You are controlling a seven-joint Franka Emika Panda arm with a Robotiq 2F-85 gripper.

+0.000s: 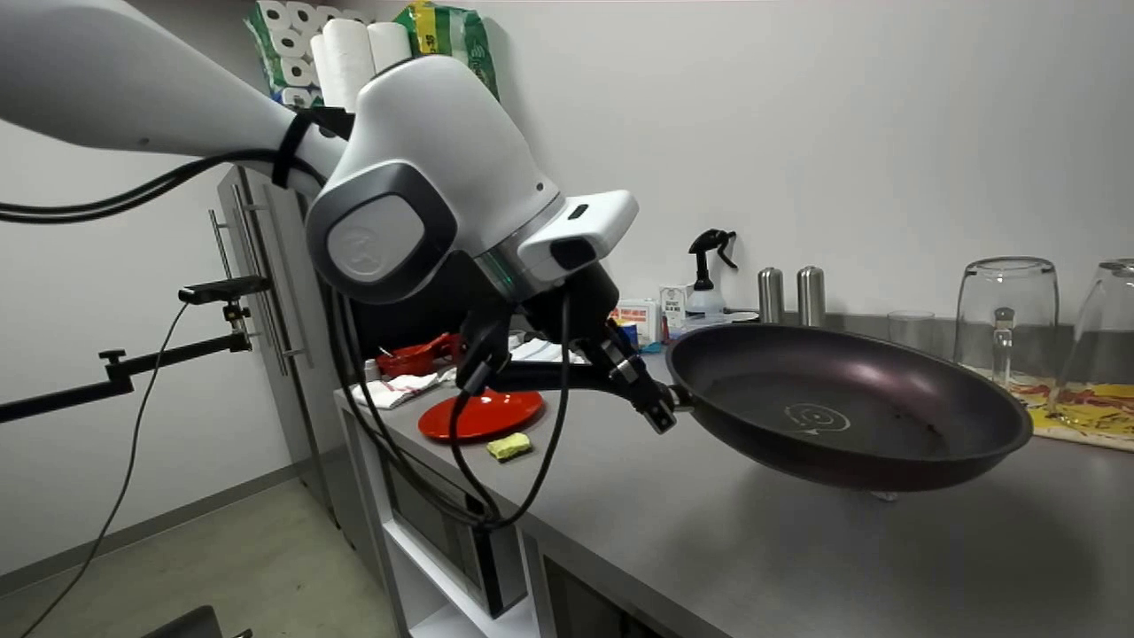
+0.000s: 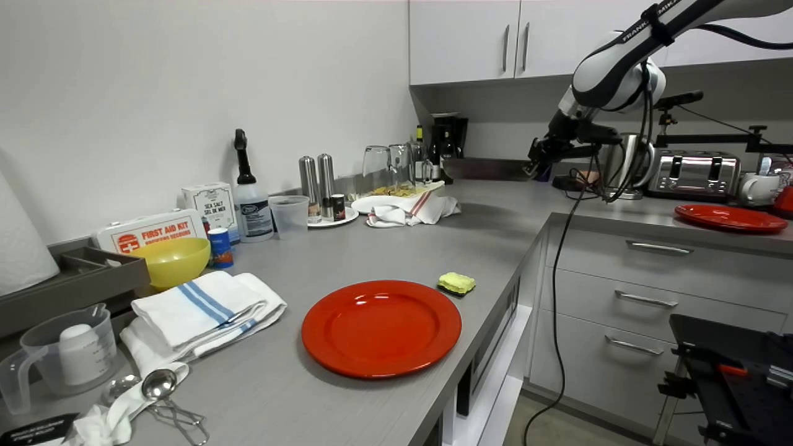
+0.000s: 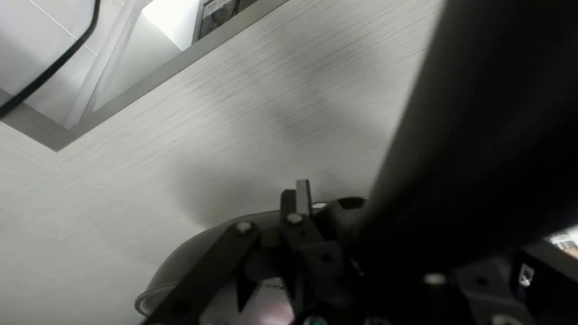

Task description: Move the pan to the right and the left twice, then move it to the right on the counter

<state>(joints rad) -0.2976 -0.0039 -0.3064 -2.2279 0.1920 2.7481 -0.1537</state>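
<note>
The black pan (image 1: 824, 408) hangs in the air above the grey counter (image 1: 611, 478), slightly tilted, its shadow falling on the worktop below. My gripper (image 1: 657, 409) is shut on the pan's handle close to the bowl; the rest of the handle (image 1: 554, 377) runs back beneath the wrist. In an exterior view the pan (image 2: 486, 168) appears nearly edge-on as a dark strip before the far corner. The wrist view is filled on one side by the blurred dark handle (image 3: 456, 135), which hides part of the jaws; the pan's rim (image 3: 156, 293) shows lower left.
Upturned glass mugs (image 1: 1007, 323) and two steel shakers (image 1: 771, 297) stand along the wall behind the pan. A red plate (image 2: 381, 328) and yellow sponge (image 2: 456, 283) lie near the counter's front edge. Cables (image 1: 532, 496) dangle below the wrist. A striped towel (image 2: 414, 209) lies near the mugs.
</note>
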